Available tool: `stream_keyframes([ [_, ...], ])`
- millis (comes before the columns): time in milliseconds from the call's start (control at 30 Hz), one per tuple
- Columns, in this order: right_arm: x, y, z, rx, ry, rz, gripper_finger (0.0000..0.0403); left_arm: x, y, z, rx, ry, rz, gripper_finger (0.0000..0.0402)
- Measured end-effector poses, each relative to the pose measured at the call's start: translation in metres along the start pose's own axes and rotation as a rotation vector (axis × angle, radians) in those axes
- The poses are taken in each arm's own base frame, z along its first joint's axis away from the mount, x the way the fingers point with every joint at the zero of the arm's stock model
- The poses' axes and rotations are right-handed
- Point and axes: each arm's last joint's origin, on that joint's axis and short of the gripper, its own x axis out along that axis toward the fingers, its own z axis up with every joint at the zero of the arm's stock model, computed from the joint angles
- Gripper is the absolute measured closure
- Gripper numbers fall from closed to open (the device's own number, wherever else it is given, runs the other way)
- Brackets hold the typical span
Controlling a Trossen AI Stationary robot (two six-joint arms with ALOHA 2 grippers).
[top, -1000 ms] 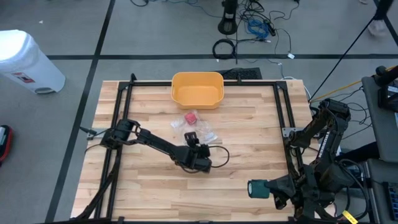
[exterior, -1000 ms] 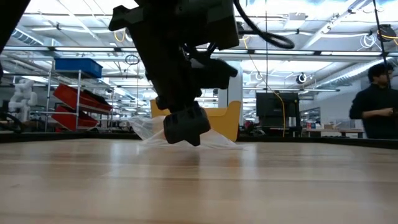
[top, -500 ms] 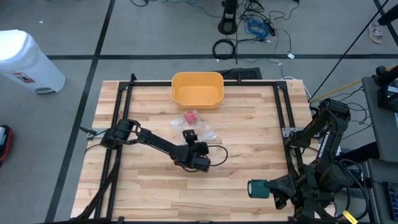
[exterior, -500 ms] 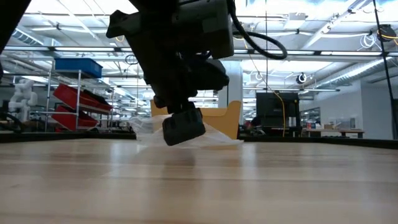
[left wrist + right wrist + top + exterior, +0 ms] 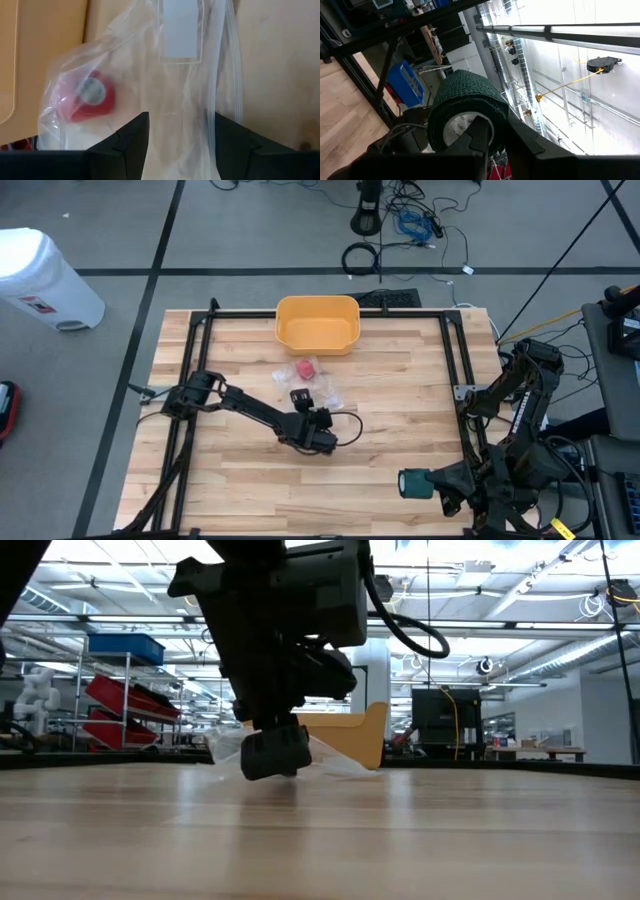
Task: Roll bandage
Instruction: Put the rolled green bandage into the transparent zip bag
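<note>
Surroundings: a yellow bin sits at the counter's far edge, a white bin on the floor.
Bag: a clear plastic bag holds a red bandage roll.
Left tool: fingers spread, at the bag's near edge.
Right tool: pinching a green bandage roll above the counter's near right part.

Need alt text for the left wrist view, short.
A clear plastic bag lies on the wooden table, holding a red bandage roll. The left gripper has its two dark fingers open over the bag. The rim of a yellow bin shows beside the bag.
</note>
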Motion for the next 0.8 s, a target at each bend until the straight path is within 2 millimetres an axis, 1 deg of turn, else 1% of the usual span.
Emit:
stream_keyframes([
  [300,0.0000,0.0000,0.0000,0.000,0.000,0.000,0.0364,0.0056,0.0058,0.0012,-0.036,0.017,0.008,0.0208],
  [433,0.0000,0.0000,0.0000,0.000,0.000,0.000,0.0364,0.0053,0.0072,0.0012,-0.031,-0.001,0.059,0.0214],
  [600,0.0000,0.0001,0.0000,0.000,0.000,0.000,0.0364,0.0053,0.0085,0.0009,-0.050,-0.009,0.094,0.0254],
  [800,0.0000,0.0000,0.0000,0.000,0.000,0.000,0.0364,0.0092,0.0097,0.0009,-0.063,0.040,0.005,0.0318],
])
